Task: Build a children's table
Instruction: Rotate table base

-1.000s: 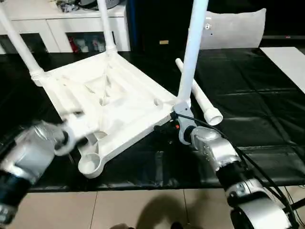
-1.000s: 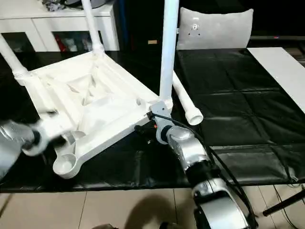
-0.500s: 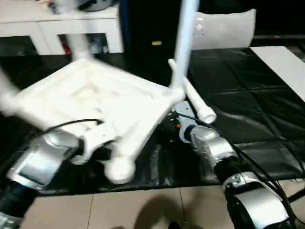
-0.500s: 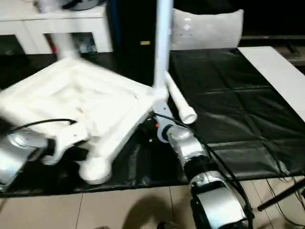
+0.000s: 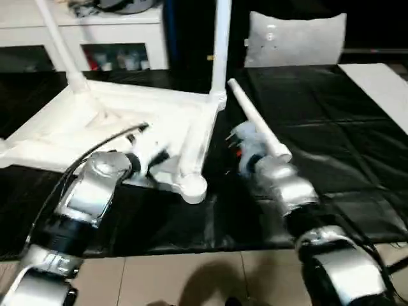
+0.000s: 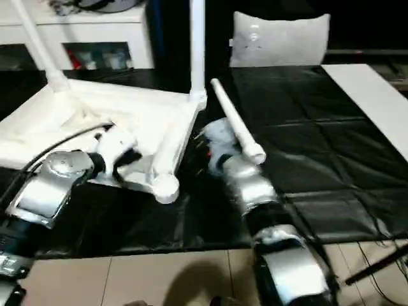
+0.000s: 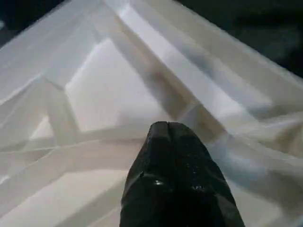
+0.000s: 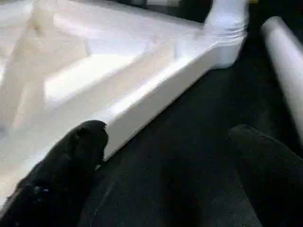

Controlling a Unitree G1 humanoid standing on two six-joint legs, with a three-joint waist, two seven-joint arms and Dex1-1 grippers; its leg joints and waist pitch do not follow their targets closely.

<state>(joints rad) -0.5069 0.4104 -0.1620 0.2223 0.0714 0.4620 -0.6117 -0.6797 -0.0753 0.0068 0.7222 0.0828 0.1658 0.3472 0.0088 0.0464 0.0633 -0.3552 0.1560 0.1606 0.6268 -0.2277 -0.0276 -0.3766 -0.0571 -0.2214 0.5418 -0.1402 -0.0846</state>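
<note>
The children's table (image 5: 121, 127) lies upside down on the black tabletop (image 5: 331, 127), 2 legs visibly socketed, 1 loose leg (image 5: 255, 124) beside it. Hollow plastic: light, stiff, slick. Grip ribs or rim. Left gripper (image 7: 173, 142) jaws together over ribs; right gripper (image 8: 165, 142) jaws apart, empty.

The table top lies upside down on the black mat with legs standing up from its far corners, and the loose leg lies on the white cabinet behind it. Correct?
Not quite. The loose leg lies on the black mat, right of the upturned table top, not on the cabinet. The left eye view shows it. Legs do stand up from the far corners.
</note>
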